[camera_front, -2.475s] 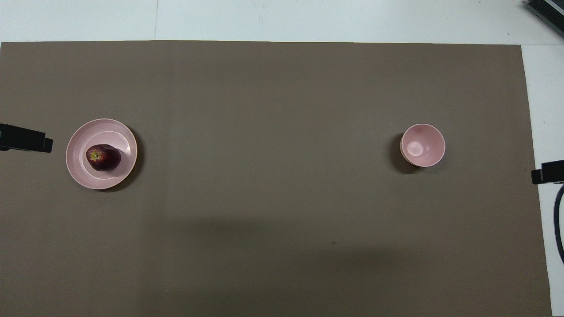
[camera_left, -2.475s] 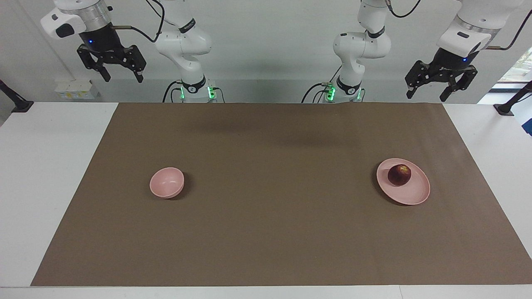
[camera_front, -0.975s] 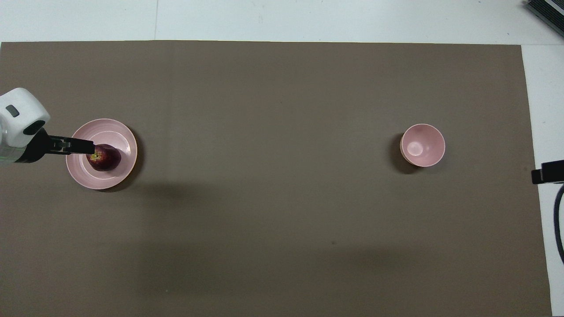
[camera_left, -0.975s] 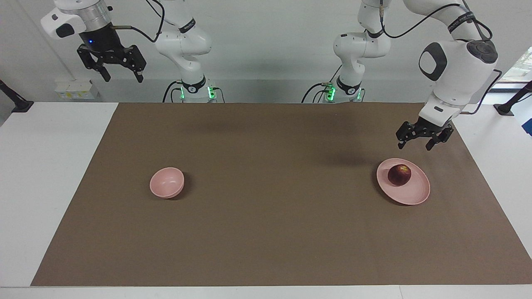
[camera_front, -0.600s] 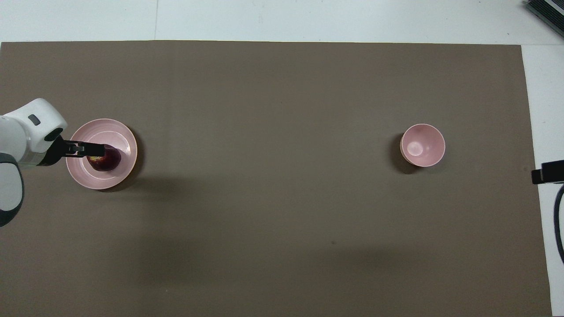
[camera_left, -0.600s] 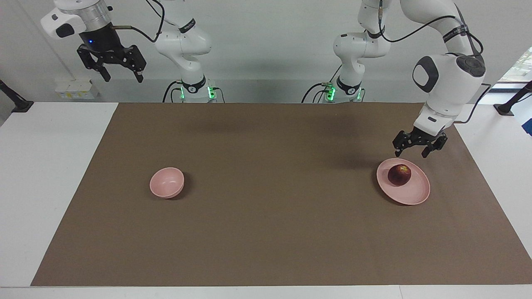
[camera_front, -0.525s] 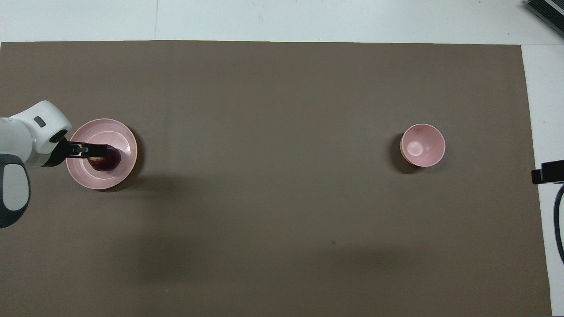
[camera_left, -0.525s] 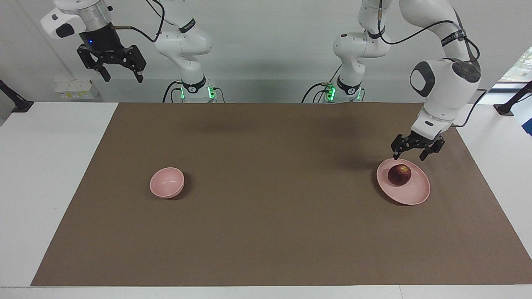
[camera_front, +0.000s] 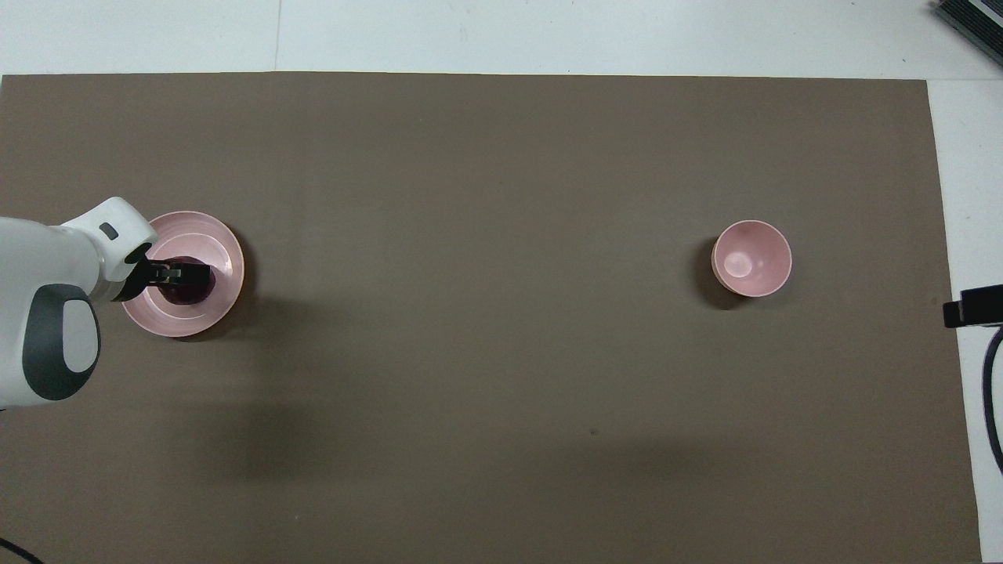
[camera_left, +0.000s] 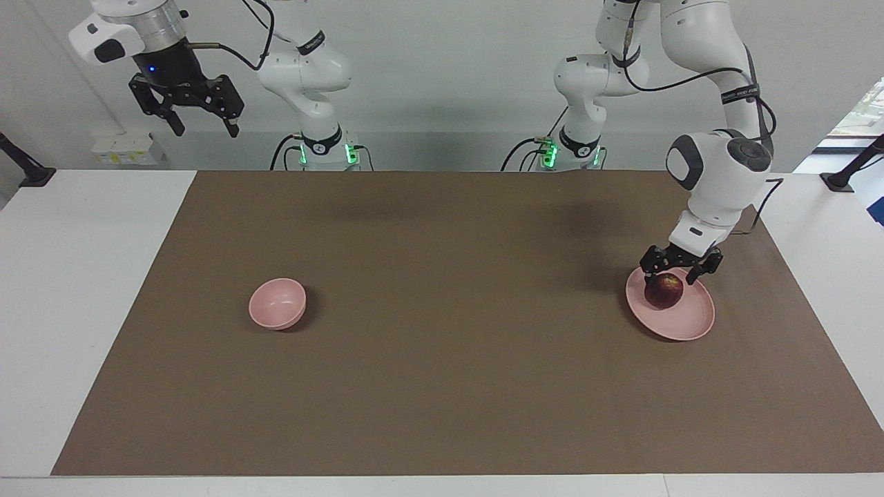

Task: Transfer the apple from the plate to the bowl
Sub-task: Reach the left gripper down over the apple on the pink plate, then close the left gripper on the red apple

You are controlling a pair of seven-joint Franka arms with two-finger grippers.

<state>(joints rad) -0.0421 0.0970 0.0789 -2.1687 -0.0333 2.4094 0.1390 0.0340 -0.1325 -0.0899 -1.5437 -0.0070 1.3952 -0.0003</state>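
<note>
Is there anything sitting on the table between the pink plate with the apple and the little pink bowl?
Nothing: both views show only bare brown mat between the plate and the bowl.

Brown mat (camera_left: 449, 331) on white table (camera_left: 83, 276). Pink bowl (camera_left: 277, 303) at 9 o'clock. Pink plate (camera_left: 680, 319) at 3 o'clock, holding dark-red apple (camera_left: 664, 291). Left gripper (camera_left: 670, 275) spread open astride apple. Right gripper (camera_left: 202, 126) open, raised at 11 o'clock, waiting.
</note>
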